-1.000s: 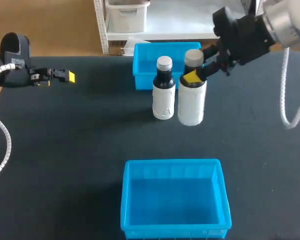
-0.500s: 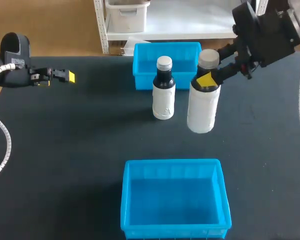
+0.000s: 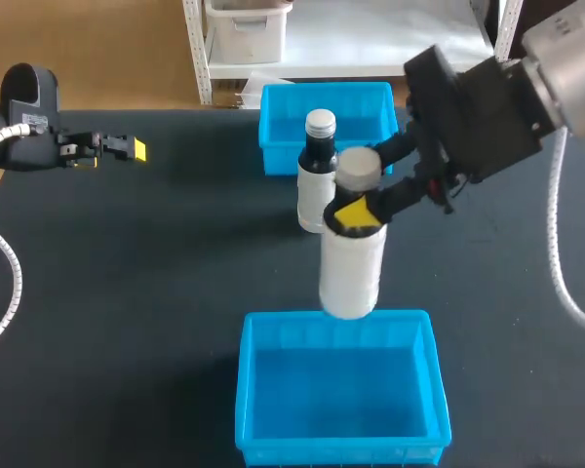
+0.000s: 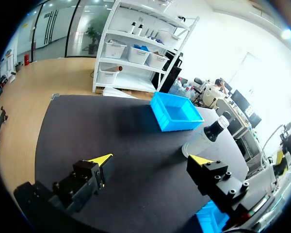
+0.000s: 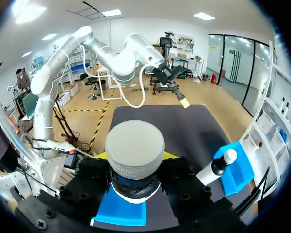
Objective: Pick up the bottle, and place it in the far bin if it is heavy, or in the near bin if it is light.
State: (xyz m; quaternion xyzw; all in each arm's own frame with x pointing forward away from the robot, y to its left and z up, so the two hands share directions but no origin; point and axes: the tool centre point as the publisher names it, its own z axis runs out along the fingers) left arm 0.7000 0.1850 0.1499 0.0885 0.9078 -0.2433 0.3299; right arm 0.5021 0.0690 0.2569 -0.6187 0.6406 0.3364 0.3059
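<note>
Left gripper: Your left gripper (image 3: 127,149) hangs over the left side of the black table (image 3: 127,292), well apart from both bins and both bottles. In its wrist view the gripper (image 4: 150,158) has its yellow-tipped fingers spread wide, with nothing between them.

Near bin: The blue near bin (image 3: 244,390) sits at the table's near edge. You see a patch of it (image 5: 121,211) under the held bottle in the right wrist view.

Far bin: The blue far bin (image 3: 278,146) stands at the table's far edge, behind the standing bottle. In the left wrist view the bin (image 4: 182,125) lies ahead of your open fingers.

Standing bottle: The standing bottle (image 3: 319,156), with a silver cap, dark neck and white label, is upright on the table just in front of the far bin. You also see it (image 5: 218,167) beside your right gripper.

Held bottle: The held bottle (image 3: 351,263), white with a grey cap, hangs upright off the table. Its base shows against the far rim of the near bin. From the wrist, its cap (image 5: 135,148) faces you.

Right gripper: Your right gripper (image 3: 359,200) comes in from the right and pinches the held bottle at its neck. In its own view the gripper (image 5: 135,156) shows a yellow tip on each side of that neck.
</note>
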